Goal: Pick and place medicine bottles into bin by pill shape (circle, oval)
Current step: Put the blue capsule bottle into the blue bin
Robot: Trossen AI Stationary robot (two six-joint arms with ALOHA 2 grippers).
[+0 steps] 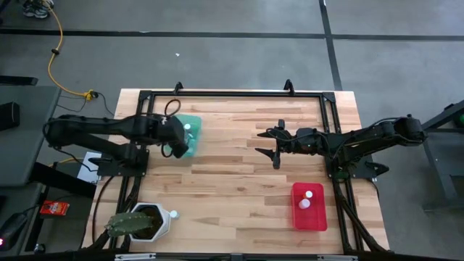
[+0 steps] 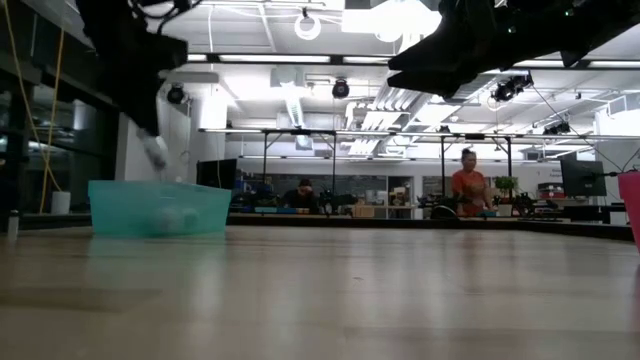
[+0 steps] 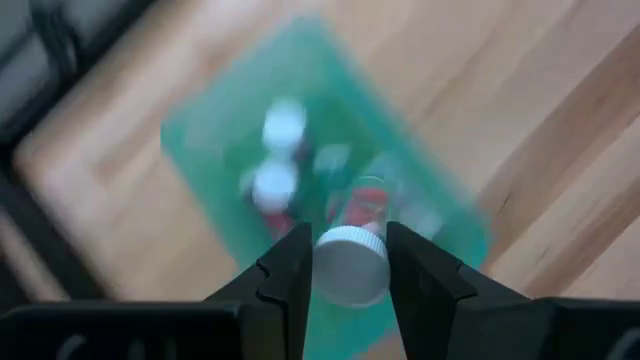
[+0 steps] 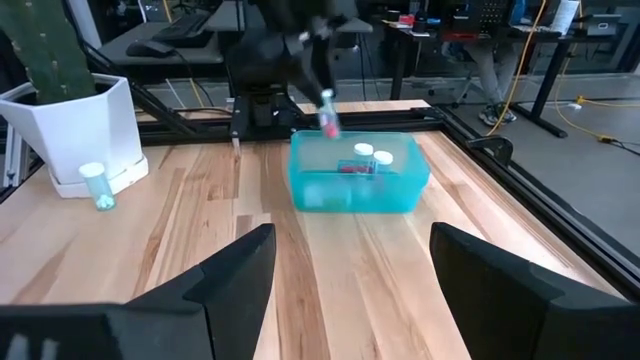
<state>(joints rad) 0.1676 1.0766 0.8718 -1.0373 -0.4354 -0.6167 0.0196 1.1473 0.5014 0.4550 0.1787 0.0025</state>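
Clamped in the left gripper [image 3: 350, 262], a bottle [image 3: 352, 262] hangs over the teal bin [image 3: 215, 150], above two bottles inside. Released off-centre, it could bounce out. Right gripper [image 1: 276, 142] waits open mid-table.

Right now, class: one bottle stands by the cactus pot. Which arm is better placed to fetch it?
Probably the left, once it is free. The left gripper is shut on a bottle over the teal bin. The right gripper is open and empty mid-table, though farther from the loose bottle beside the cactus pot.
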